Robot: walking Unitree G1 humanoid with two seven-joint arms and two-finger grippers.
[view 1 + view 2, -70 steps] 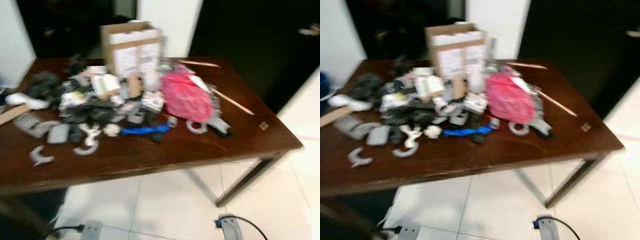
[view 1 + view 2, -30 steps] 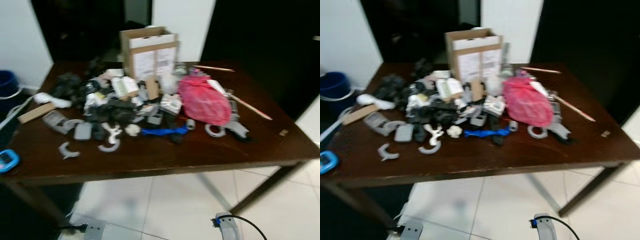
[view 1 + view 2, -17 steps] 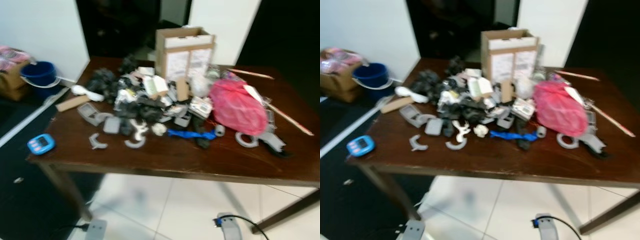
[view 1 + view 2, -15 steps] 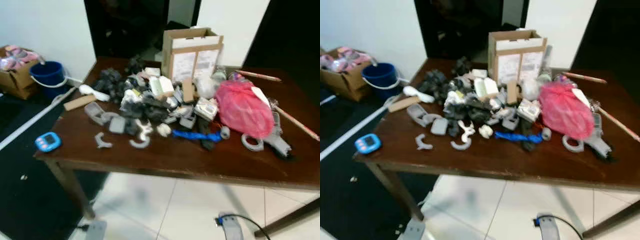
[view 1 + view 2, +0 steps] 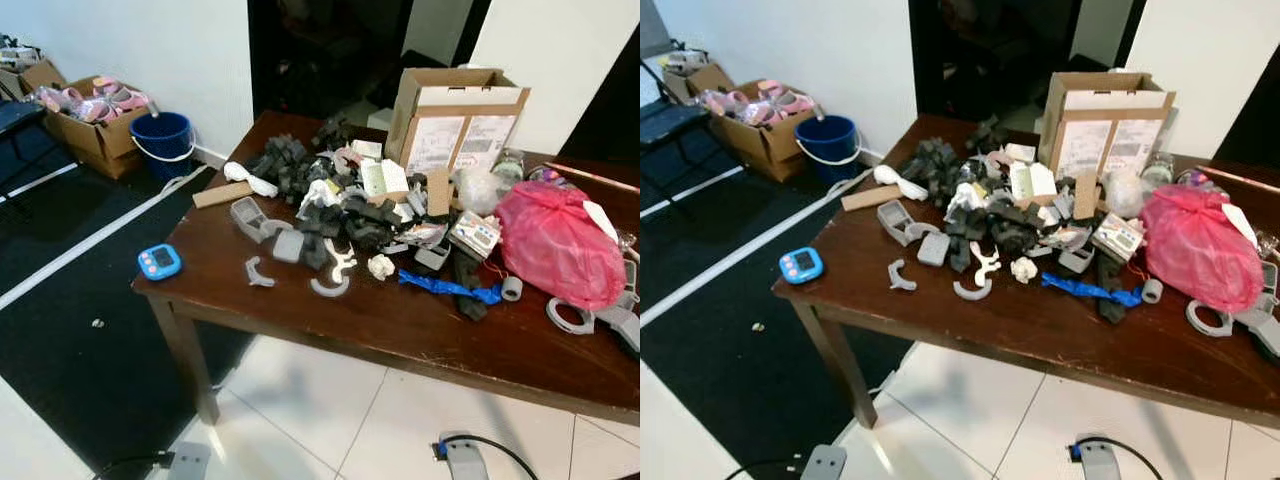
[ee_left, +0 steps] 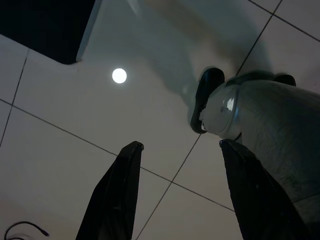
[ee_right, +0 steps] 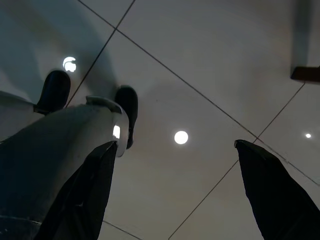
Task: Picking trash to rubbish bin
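Both arms hang idle, pointed at the tile floor. Left hand (image 6: 175, 195) fingers spread apart, nothing between them; robot's foot seen just past it. Right hand (image 7: 175, 195) likewise wide apart, empty, over floor tiles w/ its other foot beside.

Trash = big pile (image 5: 350, 215) of grey/black bits on the dark wood surface (image 5: 400, 330), ahead of and above both hands, i.e. hands are low at robot's sides, pile is up on the surface, well apart from either. Pile runs long axis roughly left-to-right across the surface middle, from the left far corner area toward the pink bag (image 5: 555, 245) near the right edge. Loose pieces nearer the front edge: grey curved bits (image 5: 330, 275), white crumpled wad (image 5: 381, 266), blue strip (image 5: 450, 288). Tape roll (image 5: 570, 317) by right edge, front. Cardboard box (image 5: 455, 115) upright at the far edge, open top. Blue timer (image 5: 159, 261) at the left front corner, prob not trash.

Bin: blue bucket (image 5: 162, 143) on the floor past the surface's left far corner, next to a cardboard box of stuff (image 5: 95, 120). Likely the target, can't confirm.

Judgement: key relation = pile sits front-center-right of robot, bucket off to robot's left. Front-edge scraps look closest to reach; left arm nearer the grey curved bits and the bucket side, right arm nearer blue strip/pink bag. Robot looks not yet close enough; needs to step in + raise an arm first.
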